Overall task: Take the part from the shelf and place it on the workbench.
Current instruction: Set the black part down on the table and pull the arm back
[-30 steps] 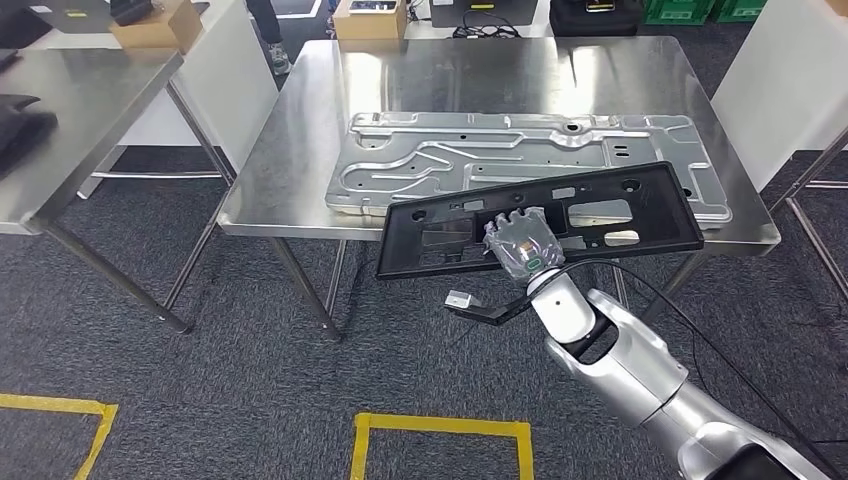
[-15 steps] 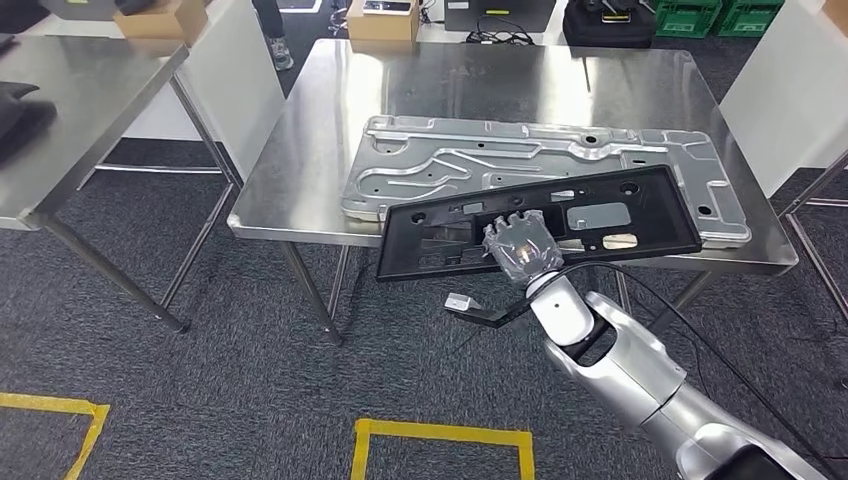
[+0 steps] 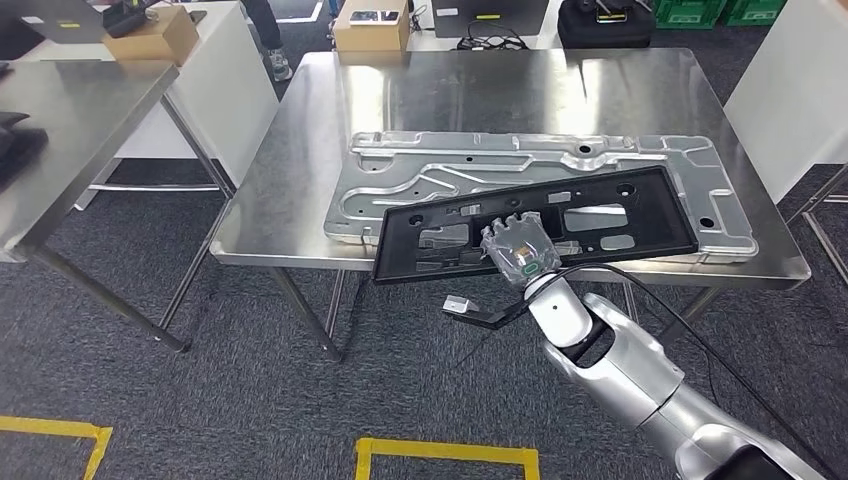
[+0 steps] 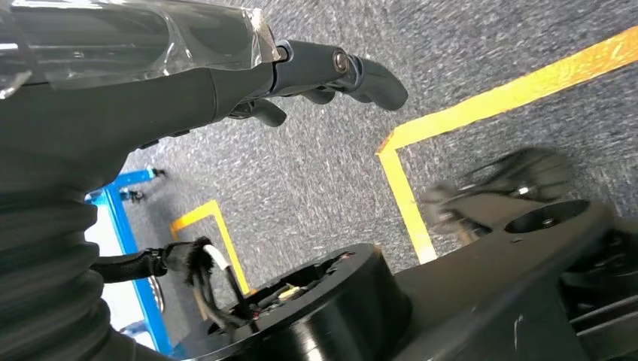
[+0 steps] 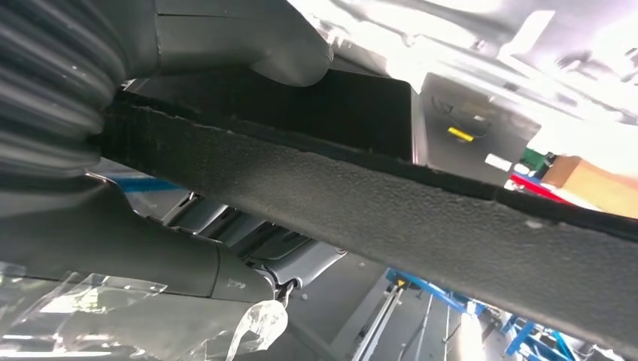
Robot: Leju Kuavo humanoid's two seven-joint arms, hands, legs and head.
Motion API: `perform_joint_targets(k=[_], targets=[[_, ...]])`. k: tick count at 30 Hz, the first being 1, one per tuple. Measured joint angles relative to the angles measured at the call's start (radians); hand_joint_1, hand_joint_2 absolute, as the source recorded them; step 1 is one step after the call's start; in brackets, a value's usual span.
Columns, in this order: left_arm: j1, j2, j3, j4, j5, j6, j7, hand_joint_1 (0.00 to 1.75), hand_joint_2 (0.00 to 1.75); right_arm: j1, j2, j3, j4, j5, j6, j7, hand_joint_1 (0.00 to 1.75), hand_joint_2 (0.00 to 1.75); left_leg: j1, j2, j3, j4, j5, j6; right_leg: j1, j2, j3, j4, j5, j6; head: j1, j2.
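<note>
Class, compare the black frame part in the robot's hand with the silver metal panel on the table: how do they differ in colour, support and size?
The black frame part is matt black; the silver panel is shiny bare metal. The right hand holds the black part above the table, slightly tilted; the panel lies flat on it. The panel looks larger. Both are long, flat parts with cut-outs.

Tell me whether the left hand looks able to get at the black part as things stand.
Probably not. The left hand hangs low over the carpet beside yellow floor tape, holding nothing. The black part is up at the workbench edge, held by the right hand. The left arm would need raising first.
</note>
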Motion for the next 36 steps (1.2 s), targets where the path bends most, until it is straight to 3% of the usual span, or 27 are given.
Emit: perform_joint_targets(k=[2,3,4,7,9,11,12,13,14,17,19,20,22,23,26,27,28,29,30,32,33,34,36], targets=[[0.007,0.002,-0.001,0.001,0.0,0.002,0.002,0.0,1.75,-0.004,-0.001,0.001,0.0,0.0,-0.002,0.001,1.75,1.75,-0.019,0.0,0.055,-0.162,0.089,0.036,0.004,0.004,0.03,-0.014,-0.012,0.002,0.0,0.0],[0.01,0.003,-0.001,0.002,0.0,0.003,0.002,0.0,1.75,-0.005,-0.002,0.001,0.001,0.0,-0.003,0.002,1.75,1.75,-0.027,0.001,0.071,-0.212,0.105,0.049,0.005,0.006,0.039,-0.02,-0.018,0.004,0.0,0.0],[0.011,0.004,-0.001,0.002,0.001,0.005,0.003,0.0,1.75,-0.006,-0.003,0.001,0.001,0.0,-0.004,0.003,1.75,1.75,-0.031,0.001,0.08,-0.236,0.103,0.052,0.007,0.008,0.044,-0.018,-0.021,0.005,0.0,0.0],[0.011,0.002,-0.002,0.002,0.001,0.008,0.003,0.0,1.75,-0.007,-0.003,0.001,0.0,-0.001,-0.005,0.003,1.75,1.75,-0.023,0.003,0.108,-0.254,0.082,0.04,0.013,0.005,0.04,0.023,-0.041,0.011,0.0,0.0],[0.013,0.0,-0.003,0.002,0.001,0.009,0.003,0.0,1.75,-0.008,-0.002,0.001,0.0,-0.001,-0.006,0.003,1.75,1.75,-0.018,0.004,0.132,-0.255,0.071,0.042,0.014,0.001,-0.018,0.132,-0.088,0.018,0.0,0.0],[0.015,-0.001,-0.004,0.002,0.0,0.009,0.003,0.0,1.75,-0.004,-0.004,0.002,0.0,-0.002,-0.006,0.003,1.75,1.75,-0.016,0.003,0.151,-0.255,0.053,0.044,0.013,0.001,-0.119,0.287,-0.136,0.023,0.0,0.0],[0.017,-0.001,-0.005,0.002,0.0,0.009,0.003,0.0,1.75,0.0,-0.005,0.002,0.0,-0.002,-0.006,0.004,1.75,1.75,-0.014,0.001,0.163,-0.255,0.042,0.041,0.012,0.001,-0.16,0.332,-0.145,0.025,0.0,0.0],[0.02,-0.002,-0.006,0.002,0.001,0.009,0.003,0.0,1.75,0.005,-0.006,0.003,0.0,-0.003,-0.005,0.004,1.75,1.75,-0.01,-0.001,0.179,-0.255,0.03,0.038,0.011,0.001,-0.184,0.34,-0.136,0.029,0.0,0.0],[0.021,-0.002,-0.006,0.002,0.001,0.009,0.003,0.0,1.75,0.008,-0.006,0.003,0.0,-0.003,-0.005,0.004,1.75,1.75,-0.005,-0.003,0.196,-0.254,0.016,0.032,0.008,0.0,-0.186,0.305,-0.108,0.034,0.0,0.0],[0.023,-0.001,-0.007,0.003,0.003,0.009,0.003,0.0,1.75,0.011,-0.008,0.004,0.001,-0.005,-0.002,0.005,1.75,1.75,0.008,-0.008,0.25,-0.251,-0.031,0.013,-0.008,-0.011,-0.14,0.1,0.028,0.051,0.001,0.0],[0.022,0.0,-0.008,0.003,0.005,0.009,0.004,0.0,1.75,0.013,-0.01,0.006,0.001,-0.007,0.003,0.006,1.75,1.75,0.008,-0.009,0.278,-0.257,-0.057,0.007,-0.017,-0.025,-0.113,0.016,0.081,0.049,0.003,0.0],[0.022,0.0,-0.008,0.003,0.007,0.009,0.005,0.0,1.75,0.014,-0.01,0.006,0.001,-0.008,0.004,0.006,1.75,1.75,0.008,-0.008,0.288,-0.257,-0.062,0.008,-0.019,-0.028,-0.105,0.01,0.075,0.041,0.003,0.0],[0.022,0.0,-0.009,0.003,0.008,0.009,0.007,0.0,1.75,0.011,-0.008,0.006,-0.001,-0.011,0.006,0.008,1.75,1.75,0.009,-0.005,0.279,-0.22,-0.063,0.0,-0.021,-0.022,-0.086,0.005,0.072,0.024,0.005,0.0],[0.021,0.0,-0.009,0.003,0.009,0.009,0.008,0.0,1.75,0.008,-0.006,0.006,-0.002,-0.012,0.006,0.008,1.75,1.75,0.012,-0.003,0.25,-0.168,-0.072,-0.007,-0.023,-0.021,-0.077,0.004,0.066,0.018,0.005,0.0],[0.015,0.0,-0.009,0.003,0.011,0.013,0.007,0.0,1.75,0.004,-0.004,0.006,-0.003,-0.013,0.007,0.009,1.75,1.75,0.025,-0.002,0.102,0.049,-0.153,-0.032,-0.025,-0.018,-0.055,0.004,0.046,0.011,0.005,0.0],[0.012,0.0,-0.008,0.003,0.011,0.016,0.005,0.0,1.75,0.005,-0.004,0.007,-0.003,-0.013,0.008,0.009,1.75,1.75,0.027,-0.002,0.061,0.092,-0.178,-0.036,-0.025,-0.017,-0.047,0.004,0.039,0.011,0.005,0.0],[0.009,0.0,-0.008,0.003,0.011,0.019,0.002,0.0,1.75,0.007,-0.003,0.007,-0.003,-0.014,0.01,0.009,1.75,1.75,0.028,-0.002,0.036,0.102,-0.185,-0.037,-0.024,-0.015,-0.037,0.005,0.033,0.011,0.005,0.0],[0.008,0.0,-0.008,0.003,0.011,0.022,0.0,0.0,1.75,0.008,-0.003,0.007,-0.003,-0.014,0.011,0.009,1.75,1.75,0.027,-0.002,0.028,0.073,-0.166,-0.034,-0.022,-0.012,-0.027,0.005,0.026,0.011,0.005,0.0],[0.007,0.0,-0.008,0.003,0.011,0.025,-0.001,0.0,1.75,0.008,-0.002,0.007,-0.003,-0.015,0.012,0.009,1.75,1.75,0.025,-0.002,0.035,0.012,-0.118,-0.026,-0.019,-0.01,-0.014,0.004,0.017,0.011,0.005,0.0],[0.011,0.001,-0.008,0.004,0.012,0.026,-0.004,0.0,1.75,0.006,-0.004,0.007,-0.003,-0.016,0.014,0.009,1.75,1.75,0.013,-0.003,0.061,-0.148,0.026,0.003,-0.016,-0.004,0.004,-0.002,0.005,0.011,0.005,0.0],[0.013,0.002,-0.008,0.004,0.012,0.026,-0.005,0.0,1.75,0.005,-0.005,0.007,-0.003,-0.016,0.015,0.01,1.75,1.75,0.006,-0.002,0.069,-0.203,0.077,0.013,-0.018,-0.002,0.009,-0.007,0.002,0.012,0.005,0.0],[0.014,0.002,-0.008,0.004,0.013,0.026,-0.006,0.0,1.75,0.005,-0.007,0.007,-0.003,-0.017,0.016,0.01,1.75,1.75,-0.001,-0.002,0.071,-0.232,0.107,0.02,-0.021,0.0,0.009,-0.012,0.0,0.015,0.005,0.0],[0.012,0.003,-0.008,0.005,0.013,0.026,-0.006,0.0,1.75,0.005,-0.007,0.007,-0.003,-0.019,0.018,0.01,1.75,1.75,-0.008,-0.002,0.076,-0.243,0.108,0.022,-0.023,0.004,0.009,-0.02,-0.003,0.024,0.004,0.0]])
